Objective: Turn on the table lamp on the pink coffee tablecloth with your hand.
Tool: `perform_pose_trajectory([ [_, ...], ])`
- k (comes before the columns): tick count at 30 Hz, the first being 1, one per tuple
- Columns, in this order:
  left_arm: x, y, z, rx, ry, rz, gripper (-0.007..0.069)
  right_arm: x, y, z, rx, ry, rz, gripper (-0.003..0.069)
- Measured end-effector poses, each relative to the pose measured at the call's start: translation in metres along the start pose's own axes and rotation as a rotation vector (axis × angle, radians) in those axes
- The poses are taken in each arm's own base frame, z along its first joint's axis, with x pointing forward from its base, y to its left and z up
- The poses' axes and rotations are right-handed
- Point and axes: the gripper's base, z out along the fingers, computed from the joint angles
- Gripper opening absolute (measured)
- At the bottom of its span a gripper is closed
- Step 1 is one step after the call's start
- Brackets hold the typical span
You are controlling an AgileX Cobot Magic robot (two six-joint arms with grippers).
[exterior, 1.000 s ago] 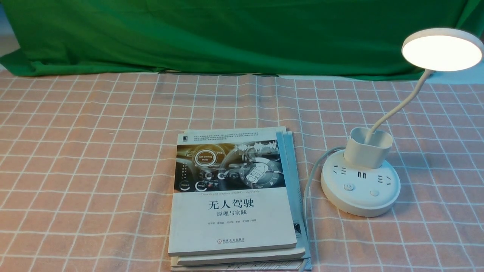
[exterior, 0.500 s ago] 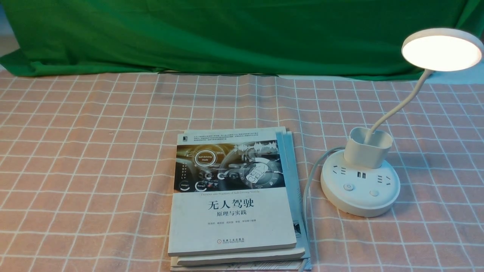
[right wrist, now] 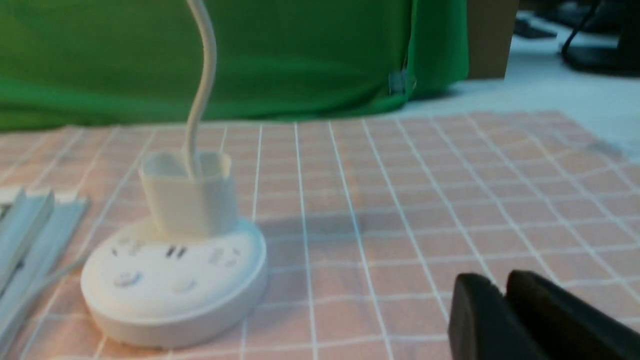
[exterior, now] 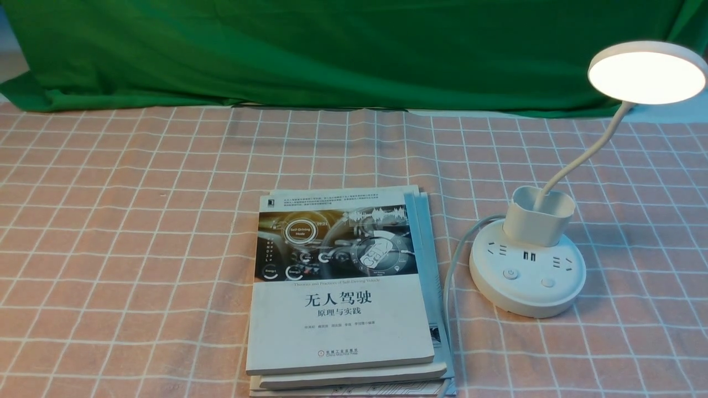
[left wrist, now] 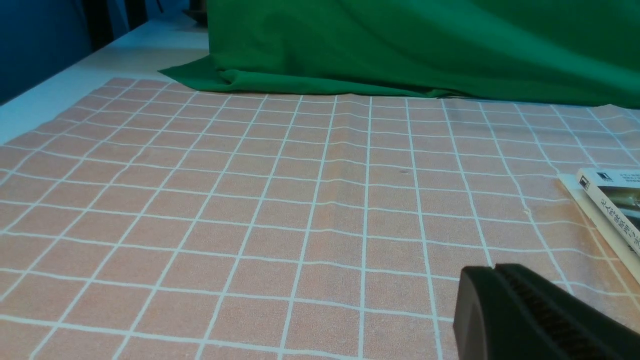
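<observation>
**Writing.** Stack of books [exterior: 337, 326]: the top cover reads "无人驾驶", "原理与实践" and "Self-Driving Mode" in a ring on the dashboard picture, with "China Machine Press" at the foot. The small print is too fine to read. One lamp button [exterior: 510, 273] bears a power symbol.

**Surface and room.** The pink coffee tablecloth [exterior: 138, 221] is salmon with a thin white grid and slightly rippled. It covers a white table [left wrist: 125, 55]. A green cloth [exterior: 332, 50] hangs as a backdrop, its hem lying on the far edge of the pink cloth.

**Table lamp [exterior: 539, 224].** All white.
- The disc head [exterior: 646, 74] is glowing.
- A thin curved neck runs down from the head into a cup-shaped holder.
- The holder sits on a round puck base [exterior: 527, 293] with sockets, two USB slots and a second, plain button [exterior: 547, 282].
- A white cord [exterior: 451, 265] leaves the base beside the books.
- The lamp stands on the pink cloth, ahead of the right gripper [right wrist: 502, 282] and well apart from it, between that gripper and the books.

**Grippers.**
- Right gripper: black, fingers together with only a seam between them, holding nothing, low over the cloth.
- Left gripper [left wrist: 495, 272]: black, with a ribbed pad showing. Its fingers also appear pressed together and hold nothing. The corner of the books lies ahead of it, near but not touching.
</observation>
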Motion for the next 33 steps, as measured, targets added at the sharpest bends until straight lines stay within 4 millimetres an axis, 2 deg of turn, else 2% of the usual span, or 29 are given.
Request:
perform_pose_trajectory([
  [33, 0.0, 0.0, 0.0, 0.0, 0.0, 0.0, 0.0021, 0.0018, -0.0001, 0.0, 0.001, 0.017, 0.003, 0.0211],
])
